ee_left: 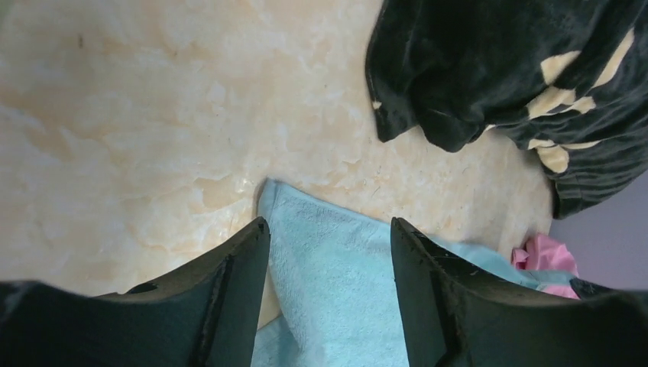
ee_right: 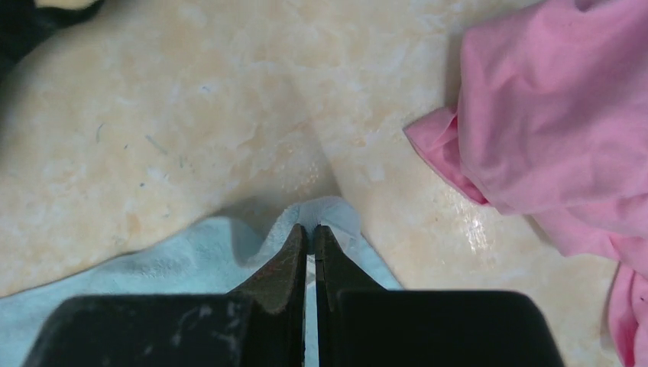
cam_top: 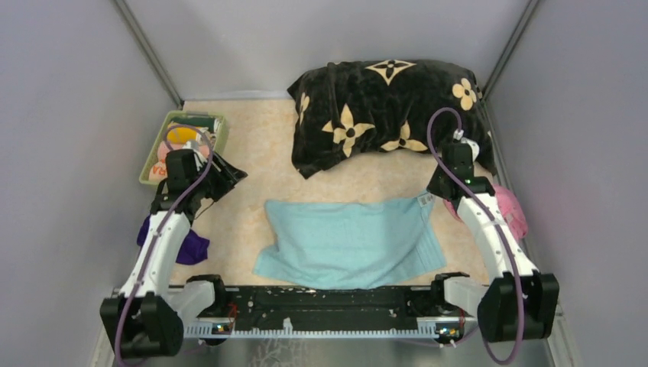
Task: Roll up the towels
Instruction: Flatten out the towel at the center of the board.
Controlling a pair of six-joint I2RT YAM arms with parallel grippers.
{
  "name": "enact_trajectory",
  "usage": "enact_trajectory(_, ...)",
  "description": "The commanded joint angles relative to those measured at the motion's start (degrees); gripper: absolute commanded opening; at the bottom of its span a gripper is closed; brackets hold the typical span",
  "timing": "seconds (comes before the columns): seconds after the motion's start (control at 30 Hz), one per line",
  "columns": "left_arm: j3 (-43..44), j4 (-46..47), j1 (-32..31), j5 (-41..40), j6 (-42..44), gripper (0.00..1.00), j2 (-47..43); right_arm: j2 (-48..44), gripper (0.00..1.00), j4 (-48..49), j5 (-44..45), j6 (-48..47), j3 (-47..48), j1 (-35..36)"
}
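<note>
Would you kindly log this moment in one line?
left pincer: open near light blue towel corner | right pincer: shut on another corner | towel: spread, unrolled

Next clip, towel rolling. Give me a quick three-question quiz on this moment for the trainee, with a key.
1. True or false: the right hand is shut on a corner of the light blue towel.
2. What colour is the crumpled towel lying right of the light blue towel? A yellow, B pink, C orange.
3. Fill in: the left hand has its jaws ____.
Key: 1 true; 2 B; 3 open.
</note>
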Motion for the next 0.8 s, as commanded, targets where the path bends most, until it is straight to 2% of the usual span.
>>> enact_trajectory(0.0,3.2,6.6,0.0,9.4,3.8,0.66,9.3,6.4,0.0,12.3,5.0,2.5,1.3,-0.7)
enact_trajectory(0.2,-2.4,8.4,-2.0,12.6,3.9,0.66,13.9,12.1,0.0,15.3,7.4,2.2,2.0,-1.9)
enact_trajectory(0.43,-5.2,10.6,-13.2,3.9,1.2,0.62,18.3,13.6,0.0,17.9,6.1,2.2,0.9,-2.7)
enact_trajectory(0.57,-4.7,11.8,-15.0,2.5,0.4,0.53,23.1,14.4,0.0,18.2,6.2,2.2,0.6,-3.0)
enact_trajectory(0.77,-1.3,12.0,-16.1,-2.9,2.1,0.52,32.4,15.4,0.0,19.8,5.2,3.4,-0.5,-5.0)
